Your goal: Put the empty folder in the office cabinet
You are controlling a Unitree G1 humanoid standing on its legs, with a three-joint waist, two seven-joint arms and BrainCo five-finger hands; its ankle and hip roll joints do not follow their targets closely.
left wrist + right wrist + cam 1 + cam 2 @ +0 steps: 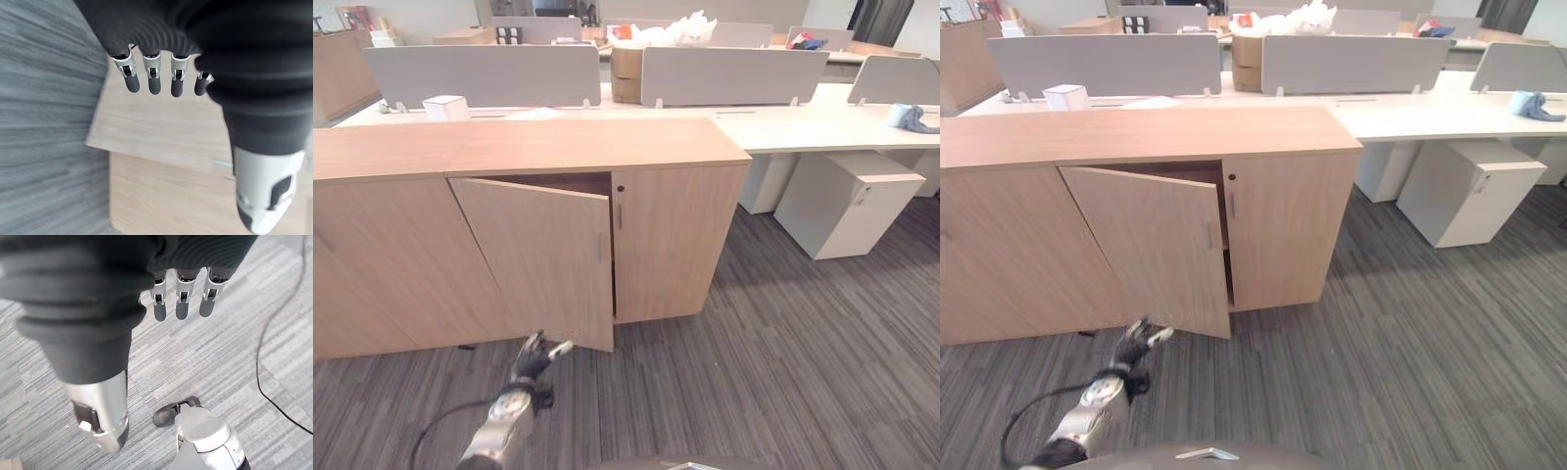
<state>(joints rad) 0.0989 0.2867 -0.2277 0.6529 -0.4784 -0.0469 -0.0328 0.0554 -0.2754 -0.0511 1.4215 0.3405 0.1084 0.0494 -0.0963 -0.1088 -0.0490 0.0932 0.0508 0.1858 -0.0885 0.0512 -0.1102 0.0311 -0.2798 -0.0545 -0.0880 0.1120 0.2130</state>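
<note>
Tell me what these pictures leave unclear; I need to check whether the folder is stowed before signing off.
- Cabinet interior: in both eye views the half-open cabinet door covers it, leaving a dark gap at the top, so no folder can be confirmed inside.
- Items on the far desks: too small to identify.
- Left hand: open near the door's lower edge; contact cannot be judged.
- Right hand: open over carpet, holding nothing.

Silver, dark-tipped robot hand
</note>
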